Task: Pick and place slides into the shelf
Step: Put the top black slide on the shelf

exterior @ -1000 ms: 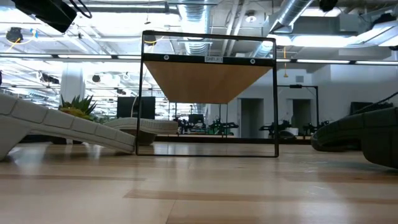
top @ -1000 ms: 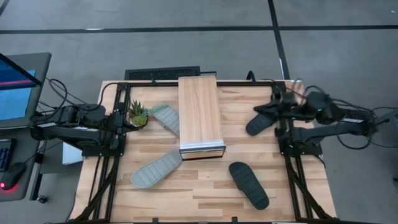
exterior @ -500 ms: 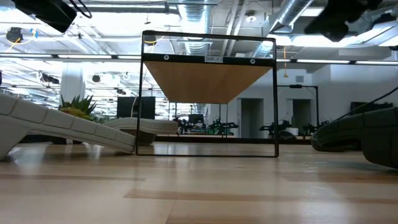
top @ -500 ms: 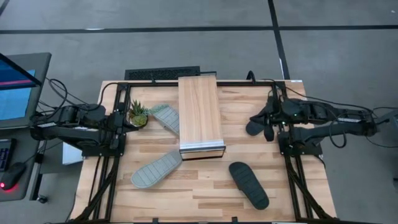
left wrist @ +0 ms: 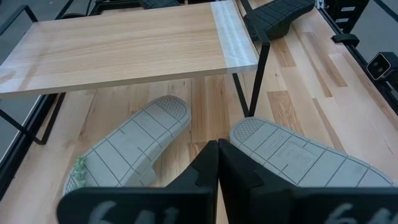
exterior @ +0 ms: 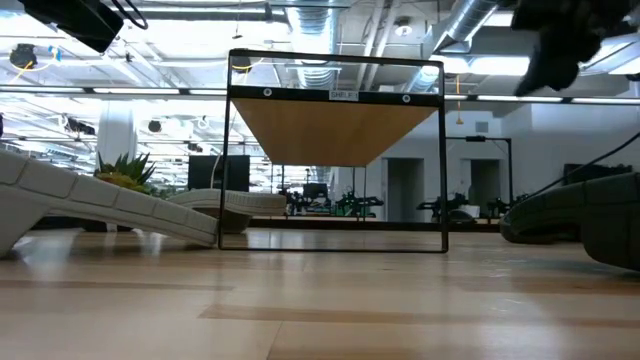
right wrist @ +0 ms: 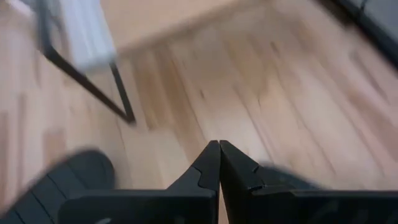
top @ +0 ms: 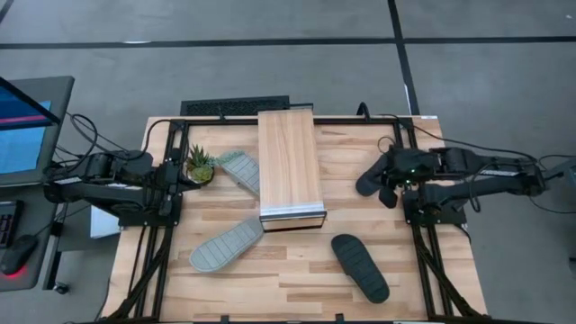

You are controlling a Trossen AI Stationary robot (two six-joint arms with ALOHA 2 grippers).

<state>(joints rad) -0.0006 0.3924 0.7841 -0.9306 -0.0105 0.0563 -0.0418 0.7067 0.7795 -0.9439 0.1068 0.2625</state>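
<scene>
Table (top: 297, 279): light wood top inside a black frame, seen whole from above.
Shelf (top: 289, 166): long pale wood box on thin black legs, standing mid-table, its silvery front edge toward the near side; nothing seen inside it in the low view.
Right arm: reaches in from the table's right edge; right gripper (top: 389, 184) hangs over the table just beside the far black slide, fingers pressed together, holding nothing.
Left arm: parked at the table's left edge; left gripper (left wrist: 217, 163) pressed together, empty, pointing at the two grey slides.
Near grey slide (top: 225, 245): sole up, lying in front of the shelf's left corner.
Far grey slide (top: 240, 169): sole up, against the shelf's left side, partly under it.
Near black slide (top: 360, 267): lying apart, right of the shelf's front.
Far black slide (top: 370, 182): near the table's right side, partly covered by the right gripper.
Plant (top: 199, 164): small green potted plant, left of the far grey slide.
</scene>
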